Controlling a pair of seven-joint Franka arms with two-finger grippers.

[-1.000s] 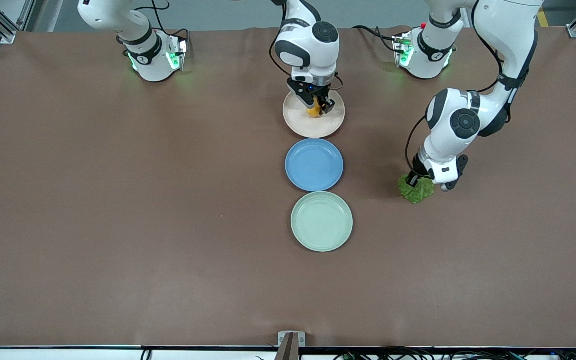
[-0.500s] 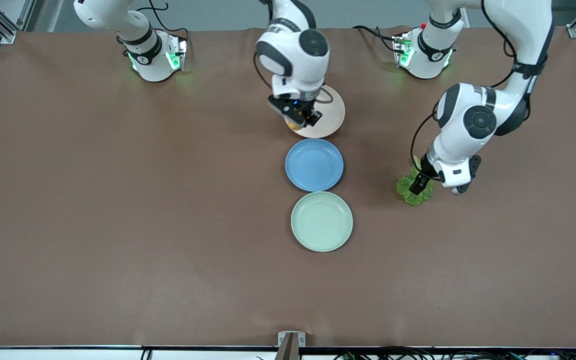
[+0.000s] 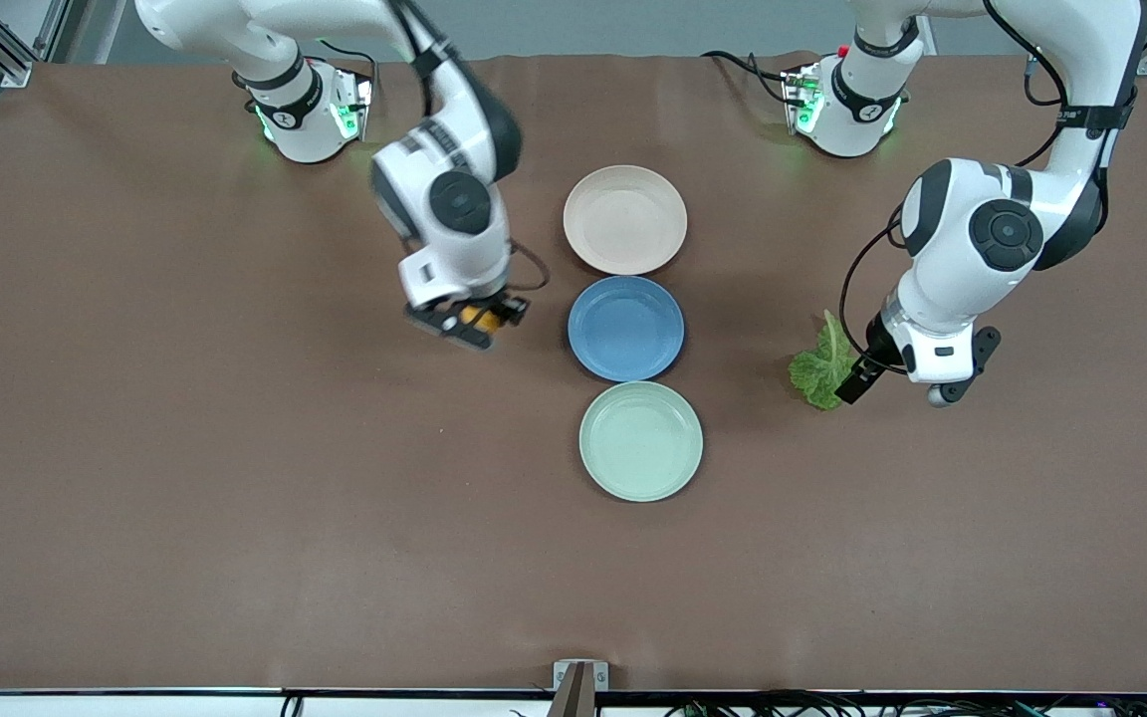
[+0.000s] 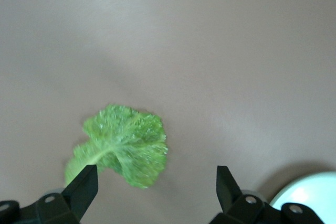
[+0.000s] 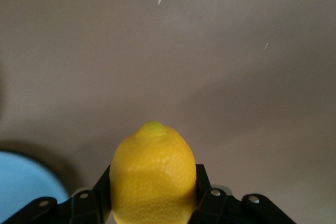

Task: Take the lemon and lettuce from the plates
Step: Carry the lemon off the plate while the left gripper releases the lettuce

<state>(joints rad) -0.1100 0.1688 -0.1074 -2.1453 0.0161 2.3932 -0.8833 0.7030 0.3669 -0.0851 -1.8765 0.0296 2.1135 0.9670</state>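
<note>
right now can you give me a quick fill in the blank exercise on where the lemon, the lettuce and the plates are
1. The right tool is shut on the ____, over bare tablecloth beside the blue plate.
2. The lettuce lies on the ____, not on a plate.
3. The left tool beside the lettuce is ____.
4. The plate nearest the front camera is the ____ one; the beige plate lies farthest.

Missing words: lemon; tablecloth; open; mint green
</note>
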